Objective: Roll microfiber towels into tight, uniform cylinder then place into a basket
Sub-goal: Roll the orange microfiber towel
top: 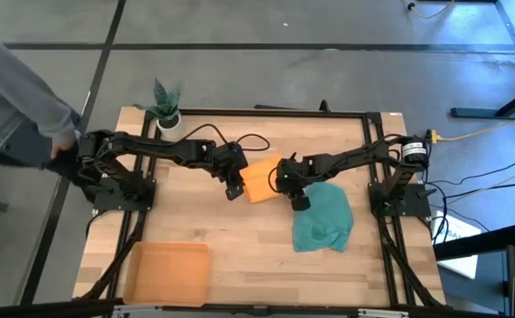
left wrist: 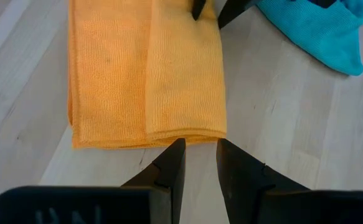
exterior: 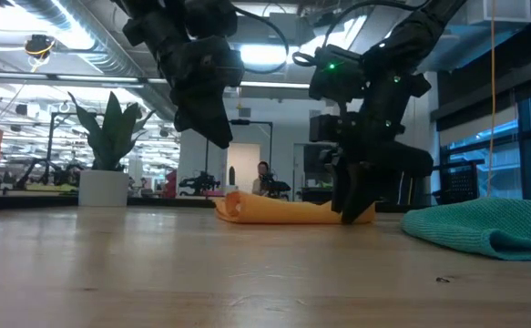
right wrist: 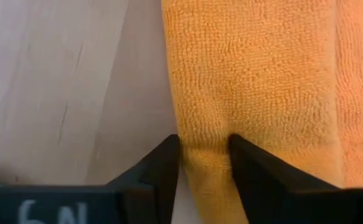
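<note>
The orange towel [top: 261,179] lies folded flat on the middle of the table, with a narrower strip folded over its near side [left wrist: 184,74]. My right gripper [top: 285,183] is down at the towel's right end and closing on it. My left gripper [top: 233,190] hovers open above the table just off the towel's left end [left wrist: 169,134], touching nothing. The teal towel [top: 323,216] lies crumpled on the table to the right of the orange one. The basket [top: 169,272] stands near the near left corner. My right gripper is closing on the right end of the orange towel's folded-over strip [right wrist: 206,134] with its two fingers still apart, where the cloth puckers. The fingers [exterior: 354,211] come from above, slanting in from the table's right. The towel lies flat on the table.
A white plant pot [top: 167,119] stands at the far left corner. A person's grey sleeve [top: 18,106] reaches toward the left arm's base. Bare wood lies between the basket and the teal towel.
</note>
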You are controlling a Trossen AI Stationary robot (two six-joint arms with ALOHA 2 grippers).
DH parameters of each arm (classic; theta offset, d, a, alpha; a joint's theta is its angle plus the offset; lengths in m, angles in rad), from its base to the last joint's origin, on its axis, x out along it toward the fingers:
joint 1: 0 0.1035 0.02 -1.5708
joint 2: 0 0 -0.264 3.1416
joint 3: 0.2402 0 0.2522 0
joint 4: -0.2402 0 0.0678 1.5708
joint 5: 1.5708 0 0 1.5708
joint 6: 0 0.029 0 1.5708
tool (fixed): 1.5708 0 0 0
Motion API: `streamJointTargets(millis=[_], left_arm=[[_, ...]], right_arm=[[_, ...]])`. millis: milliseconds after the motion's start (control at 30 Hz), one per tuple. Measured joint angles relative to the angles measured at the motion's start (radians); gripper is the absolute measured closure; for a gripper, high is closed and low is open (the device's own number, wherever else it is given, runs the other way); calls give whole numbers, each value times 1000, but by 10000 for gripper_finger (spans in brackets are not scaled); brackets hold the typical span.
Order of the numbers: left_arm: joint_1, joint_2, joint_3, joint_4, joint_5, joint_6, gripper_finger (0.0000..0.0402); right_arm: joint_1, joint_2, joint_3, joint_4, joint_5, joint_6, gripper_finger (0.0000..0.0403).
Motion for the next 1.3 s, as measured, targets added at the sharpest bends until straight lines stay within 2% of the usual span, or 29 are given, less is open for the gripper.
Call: streamJointTargets(millis=[267,333,633,733,1100,1300], left_arm=[[0,0,0,0,0,0,321],[0,0,0,0,0,0,321],[0,0,0,0,0,1,321],[0,1,0,0,0,1,320],[0,1,0,-1,0,1,320],[0,1,0,0,0,1,320]], right_arm=[[1,12,9,3,4,18,374],[1,13,20,-9,-5,18,391],[-14,18,138,-213,-182,16,396],[-37,18,172,-263,-287,14,396],[-125,22,201,-302,-673,74,397],[-147,47,201,-299,-772,109,397]])
